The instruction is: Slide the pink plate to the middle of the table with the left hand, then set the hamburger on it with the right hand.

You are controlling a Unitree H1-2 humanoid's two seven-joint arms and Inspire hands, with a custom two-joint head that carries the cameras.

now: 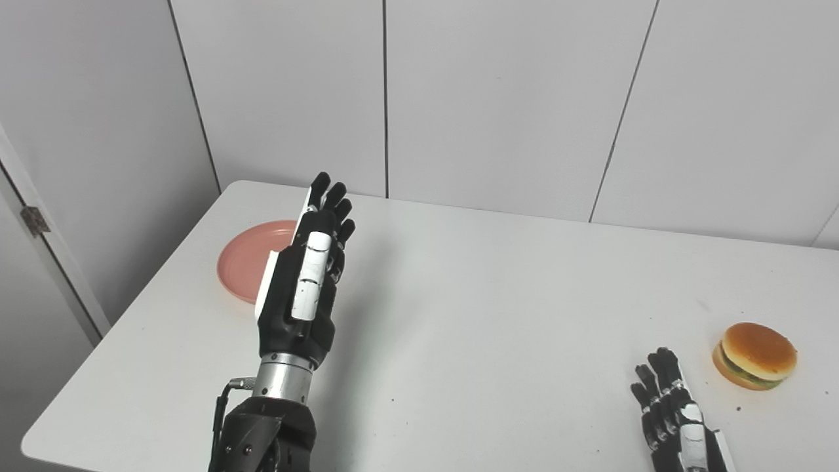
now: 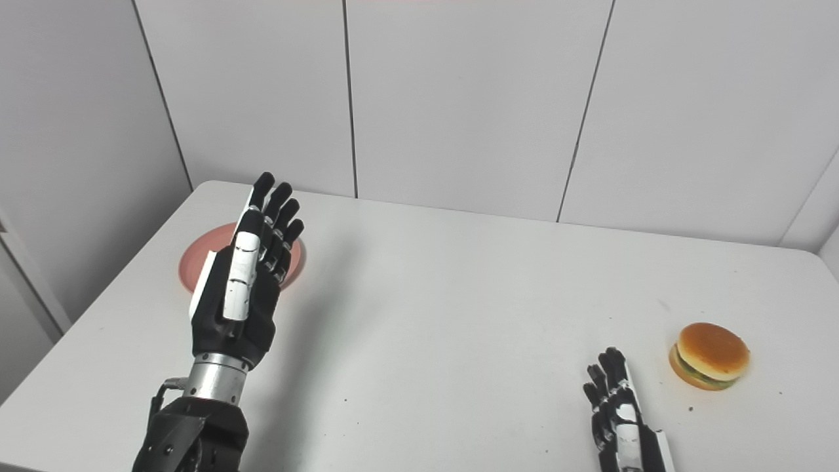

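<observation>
A pink plate (image 1: 246, 262) lies flat near the table's far left corner. My left hand (image 1: 308, 275) is raised above the table just to the plate's right, fingers straight and spread, holding nothing; it hides the plate's right part. A hamburger (image 1: 755, 356) with a brown bun sits near the right edge of the table. My right hand (image 1: 668, 403) rests low at the front right, fingers extended and open, a short way left of the hamburger and not touching it.
The white table (image 1: 472, 308) stands against grey wall panels at the back. Its left edge runs close to the plate, with a door frame (image 1: 39, 236) beyond it. A few small dark specks dot the tabletop.
</observation>
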